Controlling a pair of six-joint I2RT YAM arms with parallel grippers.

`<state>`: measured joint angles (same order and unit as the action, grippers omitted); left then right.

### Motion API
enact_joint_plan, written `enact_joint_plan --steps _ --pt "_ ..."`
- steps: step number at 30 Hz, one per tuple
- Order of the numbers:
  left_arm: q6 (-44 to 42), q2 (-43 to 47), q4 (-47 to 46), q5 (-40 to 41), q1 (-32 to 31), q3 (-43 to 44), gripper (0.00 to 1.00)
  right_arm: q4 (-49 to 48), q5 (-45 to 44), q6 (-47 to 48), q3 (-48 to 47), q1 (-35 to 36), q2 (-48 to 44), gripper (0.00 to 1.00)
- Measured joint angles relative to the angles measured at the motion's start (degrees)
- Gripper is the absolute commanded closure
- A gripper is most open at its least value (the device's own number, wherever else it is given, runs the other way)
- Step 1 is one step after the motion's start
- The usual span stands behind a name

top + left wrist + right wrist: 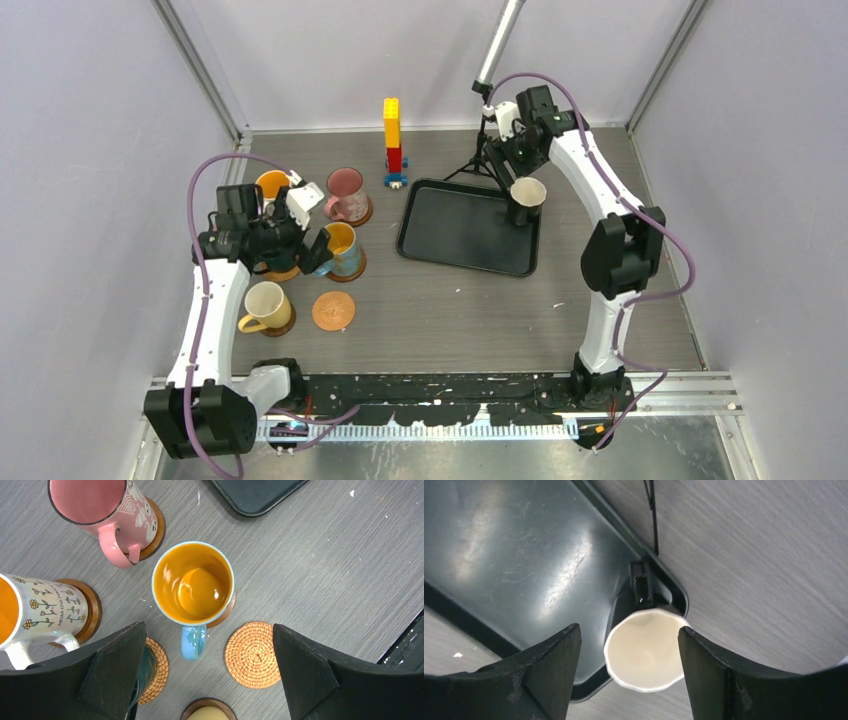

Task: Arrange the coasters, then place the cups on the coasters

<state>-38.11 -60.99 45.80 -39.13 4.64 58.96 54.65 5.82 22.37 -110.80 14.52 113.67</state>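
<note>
Directly below the left gripper [207, 632], whose fingers stand wide apart and hold nothing, sits the blue cup [192, 582] with the orange inside. It is upright on a brown coaster [227, 615], its handle pointing back between the two fingers. Neither finger touches it.

Just beside that handle lies a bare woven coaster [252, 655]. Near the other finger a dark teal cup [145, 662] is partly hidden on a second woven coaster [160, 667]. Further out, the pink cup [95, 500] and the flowered white cup [45, 610] each stand on a brown coaster, and the yellow cup [265, 305] stands on a dark one nearer the arm bases.

Across the table, the right gripper [629, 629] straddles the black cup with the white inside [644, 652], which is in the far right corner of the black tray [460, 235]. The jaws are apart. One finger is at the rim and a gap shows on the other side, so no firm clamp is visible.

All of this rests on a grey wood-grain table [480, 310] closed in by pale walls. At the back stand a yellow, red and blue brick tower [392, 140] and a small black tripod [485, 160], near the tray's far edge.
</note>
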Motion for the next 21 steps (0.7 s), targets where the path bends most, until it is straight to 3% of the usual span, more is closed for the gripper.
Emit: enact_joint_plan --steps 9,21 --pt "2.1 1.2 0.4 -0.5 0.0 0.0 0.00 4.0 -1.1 5.1 -11.8 0.6 12.2 0.34" --pt "2.1 1.4 0.4 -1.0 0.0 0.1 0.00 8.0 -1.1 9.5 -12.0 1.9 14.6 0.55"
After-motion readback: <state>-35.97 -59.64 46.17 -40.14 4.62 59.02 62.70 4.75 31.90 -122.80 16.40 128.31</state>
